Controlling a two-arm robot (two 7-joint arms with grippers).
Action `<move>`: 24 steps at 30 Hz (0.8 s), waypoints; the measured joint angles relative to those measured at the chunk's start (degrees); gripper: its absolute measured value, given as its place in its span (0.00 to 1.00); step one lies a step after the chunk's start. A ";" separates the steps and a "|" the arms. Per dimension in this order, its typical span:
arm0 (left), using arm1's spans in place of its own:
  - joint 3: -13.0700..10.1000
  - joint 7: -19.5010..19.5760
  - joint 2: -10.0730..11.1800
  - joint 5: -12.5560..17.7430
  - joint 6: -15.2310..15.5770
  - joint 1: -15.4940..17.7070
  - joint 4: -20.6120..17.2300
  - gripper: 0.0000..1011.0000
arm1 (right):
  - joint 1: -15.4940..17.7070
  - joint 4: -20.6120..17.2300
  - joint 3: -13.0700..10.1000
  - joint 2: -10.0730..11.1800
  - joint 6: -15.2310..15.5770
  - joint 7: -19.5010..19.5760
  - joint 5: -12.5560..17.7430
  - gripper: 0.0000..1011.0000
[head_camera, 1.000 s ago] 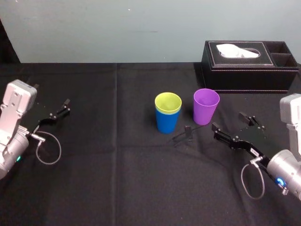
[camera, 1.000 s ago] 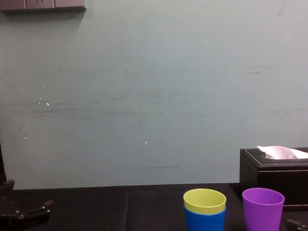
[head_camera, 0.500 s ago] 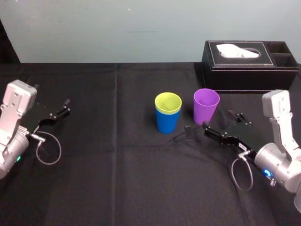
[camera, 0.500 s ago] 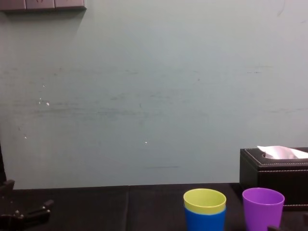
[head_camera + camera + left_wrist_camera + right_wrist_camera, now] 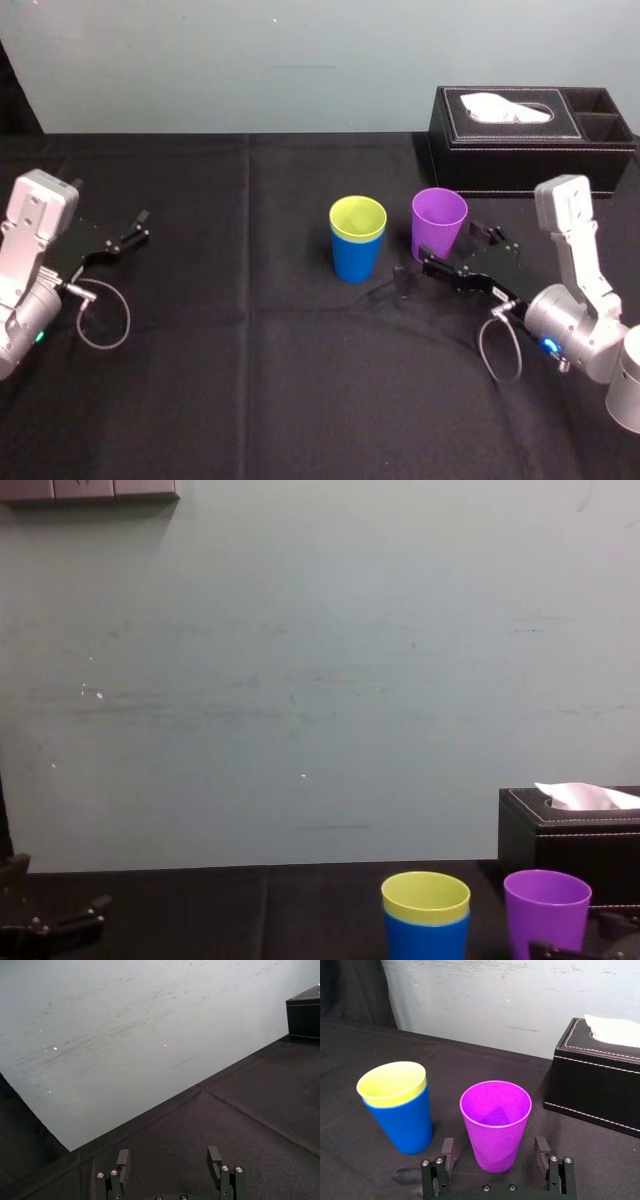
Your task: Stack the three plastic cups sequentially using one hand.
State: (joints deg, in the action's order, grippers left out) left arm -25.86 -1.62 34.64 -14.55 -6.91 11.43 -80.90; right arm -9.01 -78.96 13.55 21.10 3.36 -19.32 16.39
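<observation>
At the far left, the left gripper (image 5: 140, 226) sits low over the black table (image 5: 250, 380), well apart from the cups. Its fingers are spread and hold nothing, so this arm appears parked, which fits a task for one hand only.

Near the middle of the table the blue cup (image 5: 355, 262) stands upright. The yellow-green cup (image 5: 357, 216) is seated inside it, so that only its rim band shows above the blue one. This pair looks like the base of the stack, and the first nesting seems done.

Just to the right, near it but not touching, the purple cup (image 5: 438, 228) stands upright and alone. The right gripper (image 5: 455, 248) is at this cup with its fingers spread, one on each side of the lower wall. In the right wrist view a small gap shows on both sides, so it grasps nothing yet. The low approach from the side probably serves to take the cup by its wall.

Behind, at the far right, is the tissue box (image 5: 520, 140), so a lift should likely go up and leftward, away from it.
</observation>
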 joint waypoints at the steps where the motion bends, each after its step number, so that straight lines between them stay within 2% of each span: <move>1: 0.00 0.00 0.00 0.00 0.00 0.00 0.00 1.00 | -0.27 0.34 0.06 -0.12 -0.06 -0.05 -0.03 0.99; 12: 0.00 0.00 0.00 0.00 0.00 0.00 0.00 1.00 | -3.71 3.67 1.08 -1.62 -0.52 -1.02 -0.11 0.99; 24: 0.00 0.00 0.00 0.00 0.00 0.00 0.00 1.00 | -5.25 5.27 1.65 -2.59 -0.02 0.29 -1.27 0.99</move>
State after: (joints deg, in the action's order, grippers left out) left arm -25.86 -1.62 34.65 -14.55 -6.91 11.43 -80.90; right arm -14.27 -73.69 15.21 18.51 3.34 -19.03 15.12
